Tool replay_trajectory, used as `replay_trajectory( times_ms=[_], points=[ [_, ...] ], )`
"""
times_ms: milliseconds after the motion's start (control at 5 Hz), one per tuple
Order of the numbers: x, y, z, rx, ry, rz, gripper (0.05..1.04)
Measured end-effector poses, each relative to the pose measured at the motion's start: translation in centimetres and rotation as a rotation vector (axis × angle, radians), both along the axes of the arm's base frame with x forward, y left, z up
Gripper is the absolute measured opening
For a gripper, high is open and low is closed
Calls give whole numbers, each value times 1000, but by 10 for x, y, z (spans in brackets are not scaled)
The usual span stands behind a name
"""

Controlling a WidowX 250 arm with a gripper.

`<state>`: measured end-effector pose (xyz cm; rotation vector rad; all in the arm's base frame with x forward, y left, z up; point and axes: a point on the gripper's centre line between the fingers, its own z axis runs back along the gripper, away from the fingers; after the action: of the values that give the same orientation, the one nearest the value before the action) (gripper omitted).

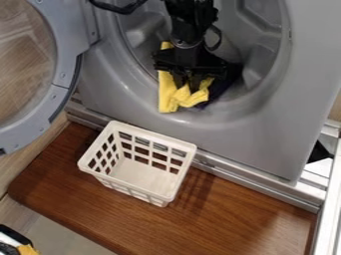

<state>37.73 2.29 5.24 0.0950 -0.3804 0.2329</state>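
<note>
At the lower lip of the washing machine's round opening point(230, 110), the gripper point(187, 84) hangs down over a yellow cloth point(167, 99) and touches it. One part of the cloth drapes over the lip, and a strip of it shows up along the gripper's left side. A dark blue or black cloth point(228, 79) lies just right of the gripper, partly under the yellow one. Whether the gripper has hold of either cloth cannot be made out.
Below the machine, a white plastic basket point(142, 178) with latticed walls stands on a brown wooden board point(223, 214). The machine's round door point(59, 74) is swung out at the left. Metal rails point(326, 199) run along the right. A yellow and black item point(27, 249) shows at the bottom left corner.
</note>
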Motion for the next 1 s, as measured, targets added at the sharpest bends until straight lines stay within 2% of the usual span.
replay_trajectory(
  times_ms=[200, 400, 1000],
  points=[
    [-3, 1, 15, 30, -8, 3, 103],
    [-8, 0, 32, 41, -40, 13, 90],
    [-42, -13, 57, 68, -62, -1, 90]
  ],
)
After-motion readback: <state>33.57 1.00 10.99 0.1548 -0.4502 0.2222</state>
